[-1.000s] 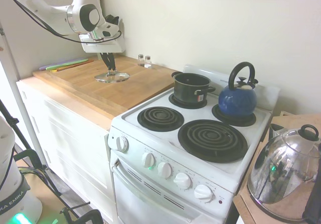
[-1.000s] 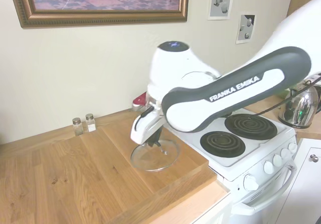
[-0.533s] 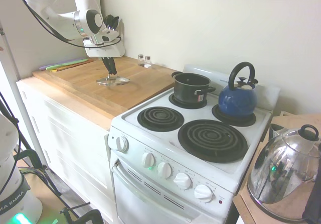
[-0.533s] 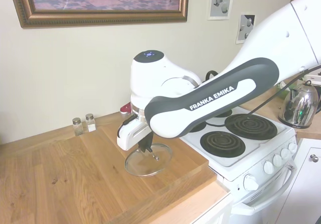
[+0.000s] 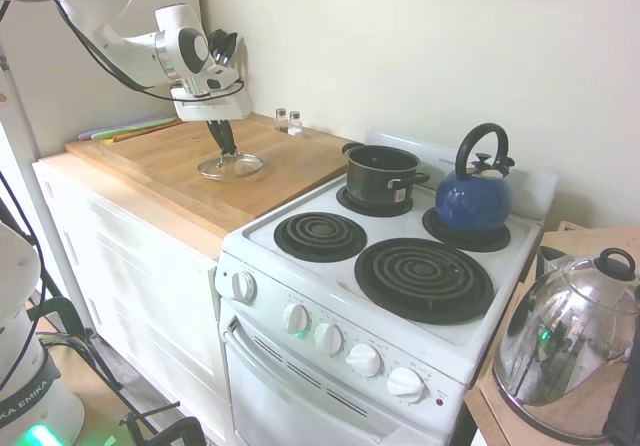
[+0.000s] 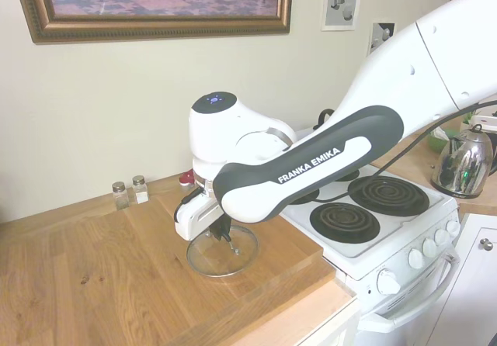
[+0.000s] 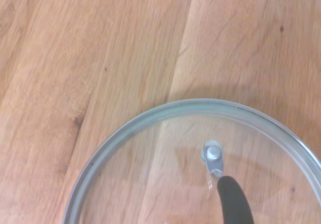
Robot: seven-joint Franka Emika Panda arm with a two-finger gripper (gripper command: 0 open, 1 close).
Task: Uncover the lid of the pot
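Now the end effector (image 5: pixel 228 149) clamps the lid (image 5: pixel 230 167) on the wooden counter (image 5: pixel 160 161) beside the stove (image 5: pixel 330 266).

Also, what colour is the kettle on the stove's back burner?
Blue, with a black arched handle; the kettle shows best in the first exterior view.

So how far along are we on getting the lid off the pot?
Uncovering looks done: the pot sits open on the stove's back burner, and the lid is down on the wooden countertop, away from the stove. In hand: the gripper is at the lid's handle; it has not let go yet. Left: release and move clear.
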